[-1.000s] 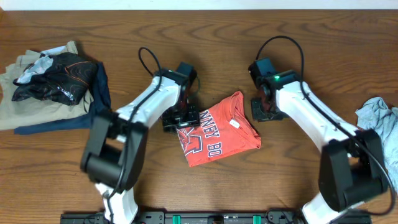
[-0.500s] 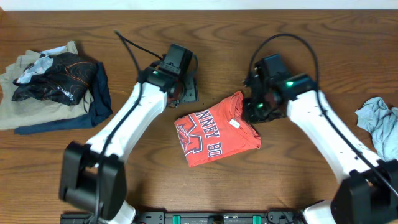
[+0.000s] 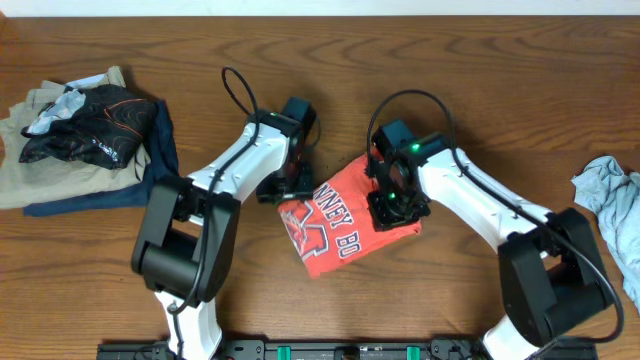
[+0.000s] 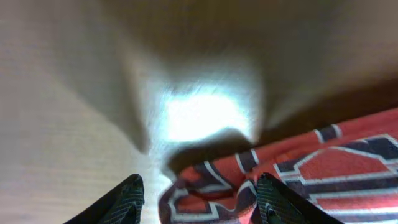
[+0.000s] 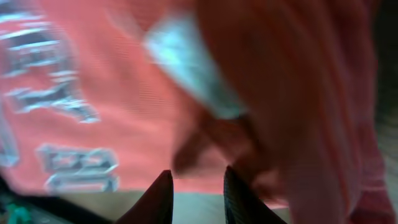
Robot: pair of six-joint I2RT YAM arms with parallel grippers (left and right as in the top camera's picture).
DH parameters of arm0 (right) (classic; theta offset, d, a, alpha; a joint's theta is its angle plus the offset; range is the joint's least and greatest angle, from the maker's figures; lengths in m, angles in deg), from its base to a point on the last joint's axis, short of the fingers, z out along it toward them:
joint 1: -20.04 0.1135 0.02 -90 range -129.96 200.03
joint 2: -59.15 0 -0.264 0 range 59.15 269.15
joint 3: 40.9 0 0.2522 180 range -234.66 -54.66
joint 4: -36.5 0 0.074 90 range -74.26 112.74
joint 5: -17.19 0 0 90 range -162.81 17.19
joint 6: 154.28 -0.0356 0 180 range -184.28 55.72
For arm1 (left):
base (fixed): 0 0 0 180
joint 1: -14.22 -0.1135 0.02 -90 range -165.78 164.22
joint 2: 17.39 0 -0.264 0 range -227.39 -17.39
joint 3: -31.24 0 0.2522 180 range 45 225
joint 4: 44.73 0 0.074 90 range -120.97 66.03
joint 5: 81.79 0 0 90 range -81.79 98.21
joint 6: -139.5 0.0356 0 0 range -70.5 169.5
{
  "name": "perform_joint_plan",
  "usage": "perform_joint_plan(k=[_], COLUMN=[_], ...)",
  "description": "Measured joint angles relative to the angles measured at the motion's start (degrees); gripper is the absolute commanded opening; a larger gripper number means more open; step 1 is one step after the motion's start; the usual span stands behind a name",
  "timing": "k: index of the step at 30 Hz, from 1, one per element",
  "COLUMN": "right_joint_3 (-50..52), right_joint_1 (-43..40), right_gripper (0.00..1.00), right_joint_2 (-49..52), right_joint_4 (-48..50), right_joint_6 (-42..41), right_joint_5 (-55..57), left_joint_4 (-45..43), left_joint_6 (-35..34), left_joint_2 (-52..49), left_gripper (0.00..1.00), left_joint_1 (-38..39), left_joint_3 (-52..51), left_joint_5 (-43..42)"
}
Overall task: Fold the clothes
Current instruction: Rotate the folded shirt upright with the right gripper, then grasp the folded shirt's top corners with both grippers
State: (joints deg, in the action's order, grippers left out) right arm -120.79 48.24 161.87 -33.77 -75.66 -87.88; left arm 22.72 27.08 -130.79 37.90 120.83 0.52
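Wood-grain bench (image 3: 500, 80) carries a soft coral T-shirt (image 3: 335, 225), roughly folded with its block lettering up, at its middle. Over its edge the left fingers (image 4: 121, 199) stand spread, gripping nothing. The right fingers (image 5: 155, 199) sit nearly together over it, and I cannot tell whether they grip. Rumpled dark and tan clothes (image 3: 90, 135) lie far left, a grey cloth (image 3: 610, 195) far right.

The folded T-shirt (image 3: 335, 228) lies at the middle of the table (image 3: 320, 60), between the two arms. The left gripper (image 3: 288, 183) stands at the shirt's left rear corner; in the left wrist view the shirt's edge lies between its jaws. The right gripper (image 3: 396, 202) sits over the shirt's right part, with the neck label (image 5: 193, 68) just ahead of its jaws. A pile of clothes (image 3: 85, 135) lies at the table's far left, well apart from the shirt. A crumpled garment (image 3: 612, 195) lies at the table's right edge, to the right of the right arm.
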Motion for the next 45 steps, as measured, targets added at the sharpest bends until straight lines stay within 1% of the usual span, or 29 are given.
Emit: perform_joint_plan(k=[1,4,7,10,12,14,16,18,19,20,21,23,25,30,38,43,45], right_joint_3=[0.4,1.0,1.2,1.3,1.3,1.2,1.3,1.3,1.3,1.3,1.3,1.3,1.3,1.3,1.3,1.3,1.3], right_joint_1=[0.0,-0.4,-2.0,-4.7,-6.0,-7.1,-7.5,-7.5,-7.5,-7.5,-7.5,-7.5,-7.5,-7.5,-7.5,-7.5,-7.5], right_gripper=[0.26,0.31,0.35,0.33,0.33,0.37,0.44,0.48,0.49,0.49,0.49,0.5,0.52,0.53,0.53,0.53,0.52], right_joint_2=[0.3,0.9,1.1,1.1,1.1,1.1,1.1,1.1,1.1,1.1,1.1,1.1,1.1,1.1,1.1,1.1,1.1], right_joint_4=[0.2,1.0,4.1,10.2,13.5,15.0,15.2,14.6,14.3,13.9,13.5,12.7,12.3,11.4,9.8,9.4,9.3], right_joint_6=[-0.1,-0.2,-0.3,0.0,0.5,1.1,1.6,1.8,2.0,2.0,2.1,2.0,2.1,2.1,2.1,2.1,2.1], right_joint_5=[1.5,6.4,12.7,18.3,20.0,20.5,20.4,20.2,19.9,19.8,19.7,19.6,19.5,19.3,19.3,19.3,19.3], left_joint_4=[1.1,3.4,6.1,8.6,9.0,8.7,7.1,4.3,2.9,1.0,-0.6,-3.2,-6.1,-10.7,-15.5,-18.3,-18.6], left_joint_6=[0.0,0.0,0.0,0.0,0.0,0.0,0.0,0.3,0.4,0.6,0.6,0.6,2.1,7.7,14.5,16.7,17.0], left_joint_2=[-0.5,-1.3,-1.3,-1.3,-1.3,-1.1,0.2,2.6,3.9,5.7,7.1,9.3,10.1,8.9,1.8,-1.4,-2.0], left_gripper=[0.58,0.56,0.54,0.52,0.52,0.53,0.54,0.68,0.78,0.85,0.9,0.94,0.95,0.95,0.96,0.96,0.94], left_joint_1=[0.0,0.0,0.1,0.5,0.7,0.9,0.7,0.3,0.0,-0.5,-1.0,-2.0,-3.0,-4.7,-4.8,-4.8,-4.8], left_joint_3=[0.0,-0.7,-2.5,-3.7,-3.8,-3.8,-4.0,-4.0,-4.0,-4.0,-4.0,-4.0,-3.9,-3.9,-3.9,-3.9,-3.9], left_joint_5=[-0.4,-2.4,-5.0,-7.3,-8.1,-8.7,-8.9,-9.0,-9.0,-9.2,-9.3,-9.8,-11.3,-19.1,-29.1,-35.5,-37.1])
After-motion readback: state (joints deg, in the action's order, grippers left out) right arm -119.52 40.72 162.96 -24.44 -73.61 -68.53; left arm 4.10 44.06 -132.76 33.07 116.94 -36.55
